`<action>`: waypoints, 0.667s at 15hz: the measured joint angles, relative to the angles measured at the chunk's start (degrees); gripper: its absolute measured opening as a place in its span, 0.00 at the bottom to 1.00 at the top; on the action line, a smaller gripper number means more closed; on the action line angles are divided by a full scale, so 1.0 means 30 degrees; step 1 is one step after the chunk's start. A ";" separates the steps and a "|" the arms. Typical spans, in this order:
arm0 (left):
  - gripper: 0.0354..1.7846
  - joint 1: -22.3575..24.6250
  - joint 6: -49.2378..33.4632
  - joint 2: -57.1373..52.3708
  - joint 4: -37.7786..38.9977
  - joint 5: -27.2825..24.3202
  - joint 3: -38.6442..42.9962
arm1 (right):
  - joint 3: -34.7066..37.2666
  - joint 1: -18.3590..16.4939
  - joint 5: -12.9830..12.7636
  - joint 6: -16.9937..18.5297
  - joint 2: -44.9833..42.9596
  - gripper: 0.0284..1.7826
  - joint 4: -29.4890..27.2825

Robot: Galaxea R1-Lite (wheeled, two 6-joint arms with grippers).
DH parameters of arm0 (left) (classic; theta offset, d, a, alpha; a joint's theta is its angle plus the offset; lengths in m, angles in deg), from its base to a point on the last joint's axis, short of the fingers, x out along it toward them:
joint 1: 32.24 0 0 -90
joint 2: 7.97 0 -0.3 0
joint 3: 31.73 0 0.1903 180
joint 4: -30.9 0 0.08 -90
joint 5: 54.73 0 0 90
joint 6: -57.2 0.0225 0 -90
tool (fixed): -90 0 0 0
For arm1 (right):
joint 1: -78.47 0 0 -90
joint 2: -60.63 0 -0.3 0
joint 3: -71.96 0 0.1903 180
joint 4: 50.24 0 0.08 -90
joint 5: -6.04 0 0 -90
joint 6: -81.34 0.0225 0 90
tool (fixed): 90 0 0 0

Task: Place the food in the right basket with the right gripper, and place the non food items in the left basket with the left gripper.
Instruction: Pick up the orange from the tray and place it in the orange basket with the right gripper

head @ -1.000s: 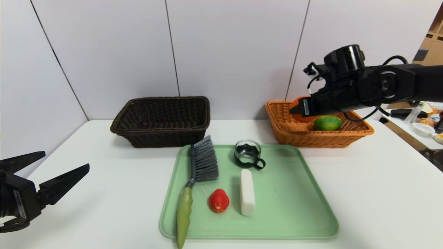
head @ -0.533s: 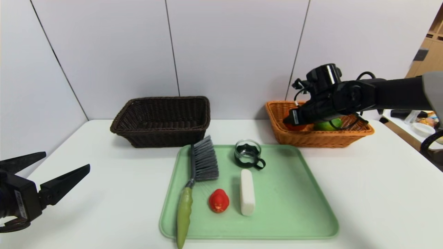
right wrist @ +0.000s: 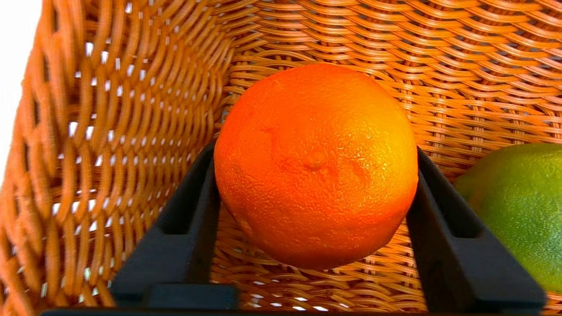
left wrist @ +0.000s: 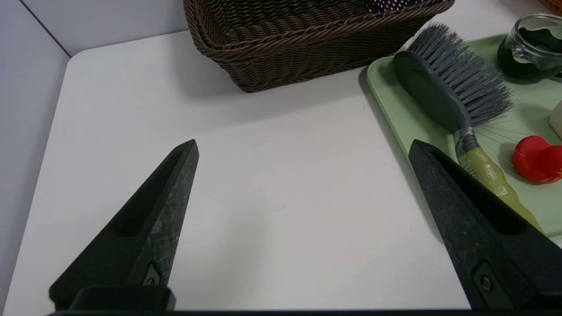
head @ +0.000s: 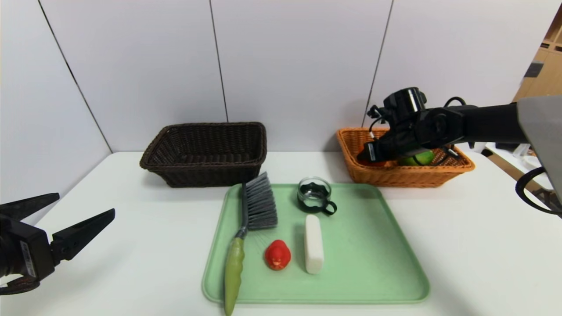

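Note:
My right gripper (head: 372,156) is down inside the orange-tan right basket (head: 395,176), shut on the round orange (right wrist: 316,162), which hangs just above the basket floor. The green fruit (head: 418,158) lies in the same basket beside it and also shows in the right wrist view (right wrist: 518,206). On the green tray lie the green-handled brush (head: 259,206), the glass cup (head: 314,193), the white bar (head: 314,243) and the red toy (head: 277,254). My left gripper (head: 85,204) hovers open and empty over the table's left front; it also shows in the left wrist view (left wrist: 304,145). The dark brown left basket (head: 206,153) holds a purple dotted thing.
The green tray (head: 373,254) fills the table's middle front, with the brush handle overhanging its front edge. The two baskets stand at the back against the wall. A side table with clutter (head: 540,162) is at the far right.
My right gripper has come down and a little left with the orange, from above the right basket's rim to inside it. The left arm has barely moved.

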 joint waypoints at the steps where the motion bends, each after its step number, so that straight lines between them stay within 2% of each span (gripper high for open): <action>1: 0.94 0.0000 0.0008 0.0000 -0.0008 0.0008 0.0000 | -0.0028 -0.0008 -0.0033 0.0020 0.0033 0.72 0.0110; 5: 0.94 0.0000 -0.0061 0.0012 0.0000 0.0000 -0.0008 | -0.0028 -0.0065 -0.0110 0.0012 0.0045 0.82 0.0219; 10: 0.94 0.0000 -0.0073 0.0012 0.0000 -0.0008 -0.0008 | -0.0284 -0.0102 -0.0540 0.0077 -0.0719 0.88 0.0199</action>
